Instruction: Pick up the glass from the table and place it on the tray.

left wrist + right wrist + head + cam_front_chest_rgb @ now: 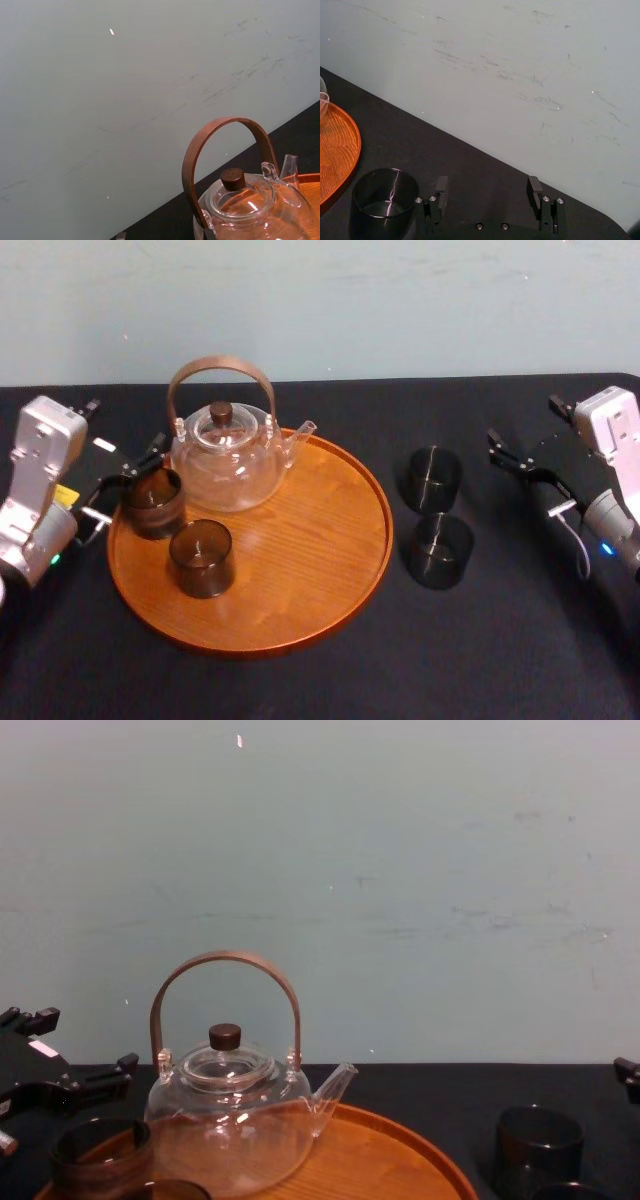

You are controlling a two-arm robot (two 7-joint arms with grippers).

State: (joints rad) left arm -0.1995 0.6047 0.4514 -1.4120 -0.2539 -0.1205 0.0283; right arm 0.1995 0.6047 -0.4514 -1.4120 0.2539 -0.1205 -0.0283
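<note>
Where the table (500, 660) lies closest to the robot, its black cloth runs up to the front rim of the round wooden tray (300, 550). Next comes the near tray glass (201, 558), a dark tumbler standing upright on the tray's left half. Level with it, on the cloth off the tray's right edge, stands the near table glass (440, 550), also upright. Just behind that one is the far table glass (433, 478); the two stand close together, apart from the tray rim. To their right the right gripper (500, 450) hovers near the far table glass without touching it, its claw released and spread wide with nothing between. On the other side the left gripper (130, 482) sits at the tray's left rim, a little above the far tray glass (152, 502), which stands upright on the wood. That claw is released too. Farther back on the tray stands the glass teapot (228, 460) with its brown hoop handle, and behind the table rises a pale wall (400, 300).
</note>
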